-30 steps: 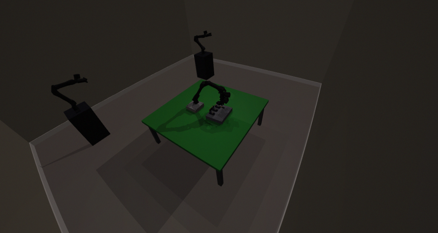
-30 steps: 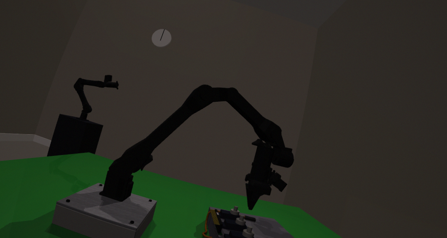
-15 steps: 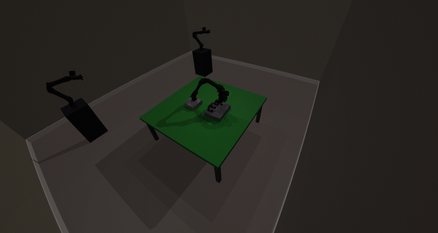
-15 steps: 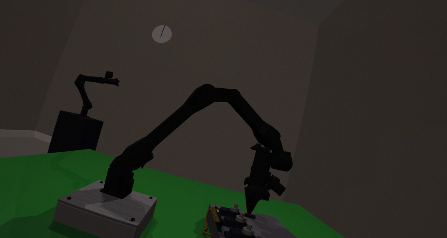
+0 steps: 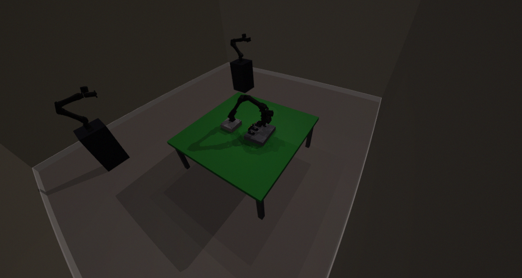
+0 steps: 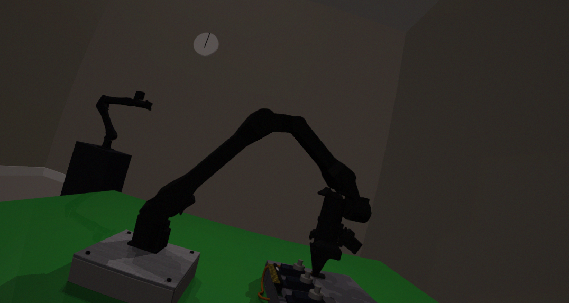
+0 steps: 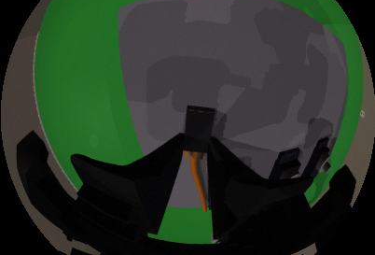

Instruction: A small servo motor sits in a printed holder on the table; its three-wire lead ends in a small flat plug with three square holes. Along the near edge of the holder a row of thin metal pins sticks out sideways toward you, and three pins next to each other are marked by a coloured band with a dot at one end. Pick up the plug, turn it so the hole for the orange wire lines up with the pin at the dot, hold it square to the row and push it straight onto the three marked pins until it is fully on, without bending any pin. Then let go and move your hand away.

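Note:
The plug (image 7: 200,124) is small, flat and black. It lies on the grey top of the holder (image 5: 267,134) (image 6: 348,288) (image 7: 163,43), its end with small openings facing up the wrist view. Its orange lead (image 7: 198,178) runs back between the fingers. My gripper (image 6: 317,275) (image 7: 196,139) points down at the holder top and is shut on the plug's rear part, one fingertip on each side. The row of yellowish pins (image 6: 274,274) is on the holder's edge toward the arm's base. The coloured band and dot cannot be made out.
Several dark servos with pale round hubs (image 6: 306,277) (image 6: 315,292) stand between the pins and my gripper. An orange wire (image 6: 262,281) loops beside the pin edge. The arm's grey base block (image 5: 230,125) (image 6: 119,277) stands on the green table (image 5: 219,155).

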You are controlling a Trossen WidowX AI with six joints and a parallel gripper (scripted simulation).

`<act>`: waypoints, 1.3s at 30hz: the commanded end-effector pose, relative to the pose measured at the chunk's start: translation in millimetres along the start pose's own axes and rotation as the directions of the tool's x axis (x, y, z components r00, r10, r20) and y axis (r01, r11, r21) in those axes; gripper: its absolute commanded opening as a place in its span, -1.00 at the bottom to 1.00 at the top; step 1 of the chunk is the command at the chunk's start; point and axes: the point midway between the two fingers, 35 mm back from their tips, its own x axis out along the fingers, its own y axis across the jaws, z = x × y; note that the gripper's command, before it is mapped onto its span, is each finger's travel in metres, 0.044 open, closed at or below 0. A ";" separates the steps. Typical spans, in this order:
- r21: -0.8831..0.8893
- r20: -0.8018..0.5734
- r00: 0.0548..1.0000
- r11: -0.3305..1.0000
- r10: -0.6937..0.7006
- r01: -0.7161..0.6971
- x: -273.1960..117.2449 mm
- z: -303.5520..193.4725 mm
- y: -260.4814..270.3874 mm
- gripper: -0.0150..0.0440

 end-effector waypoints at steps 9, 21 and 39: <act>0.005 0.006 1.000 1.000 -0.003 0.003 -49.3 1.5 -0.2 -0.49; -0.012 0.005 1.000 1.000 -0.004 0.004 -64.3 -11.2 -12.2 -0.49; -0.083 0.001 1.000 0.997 -0.007 0.007 -77.6 -68.2 -57.9 -0.49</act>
